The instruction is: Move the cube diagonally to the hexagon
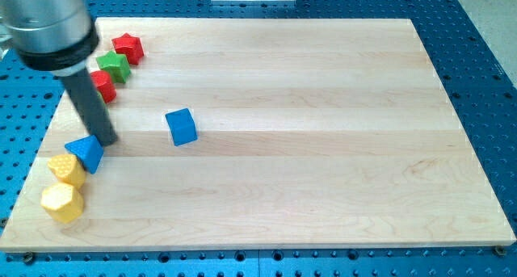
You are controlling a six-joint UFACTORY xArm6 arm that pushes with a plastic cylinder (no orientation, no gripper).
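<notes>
Rod tip (106,139) is resting at the view's left, no claw showing; small blue cube (181,126) is sitting just rightward, yellow hexagon block (62,202) lying below-left on the wooden table (323,164).

1. The arm enters from the view's top left corner, where its thick grey cylindrical end section fills the corner.
2. A dark band rings the lower edge of that grey section.
3. From the band a straight dark rod (89,106) runs down and slightly toward the view's right, so it appears tilted rather than plumb in this view.
4. My tip (107,141) sits at the rod's lower end, at the level of the worktop (323,148), in the left part of the view.
5. My tip stands just at the upper right edge of the blue triangular block (86,153), touching it or very nearly so; which one cannot be told.
</notes>
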